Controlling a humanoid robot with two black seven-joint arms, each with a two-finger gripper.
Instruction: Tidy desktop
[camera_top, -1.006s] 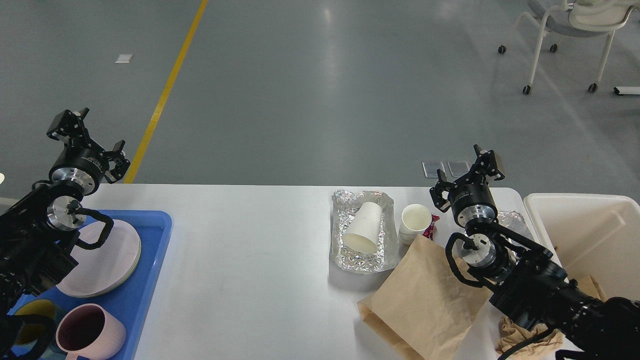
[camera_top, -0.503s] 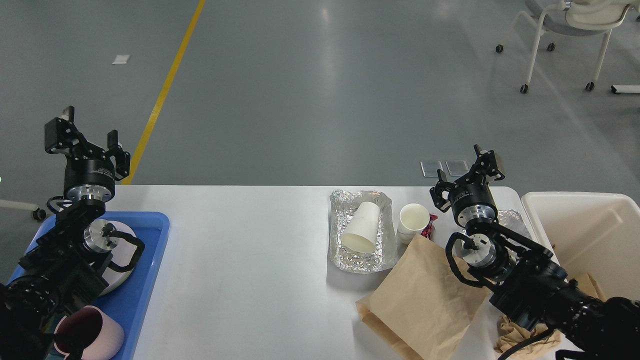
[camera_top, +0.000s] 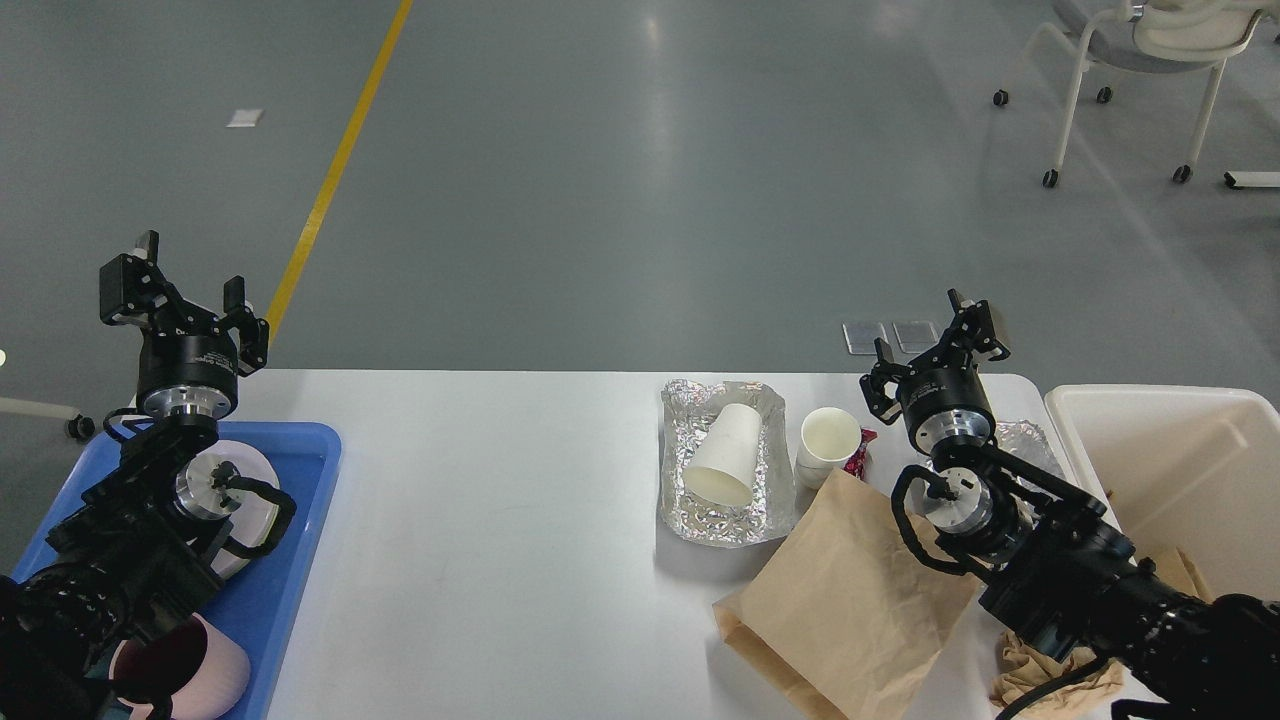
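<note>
In the head view, the white worktop (camera_top: 480, 520) is filling the lower half of the picture, with the litter gathered at its right end. A paper cup (camera_top: 725, 455) is lying tipped on a foil tray (camera_top: 690, 515), a second cup (camera_top: 829, 442) is standing just beside it, and a brown paper bag (camera_top: 845, 600) is lying flat with its far edge touching the foil. The right gripper (camera_top: 935, 345) is hovering above this clutter, fingers spread and holding nothing. The left gripper (camera_top: 180, 300) is hanging over the blue tray (camera_top: 300, 540) at the left end, likewise open and empty.

The risk, as I judge it, is sitting on the right: a descent toward the bag could be brushing the upright cup and toppling it, or dragging the foil along, since the three are crowded together. The tipped cup is also likely to roll if nudged. The bin (camera_top: 1150, 440) is close, though its contents are probably too hidden to judge.

Against the earlier pictures, the left arm is swinging inward and turning upright over the blue tray, covering more of the plate (camera_top: 255, 500); the right arm is staying put.
</note>
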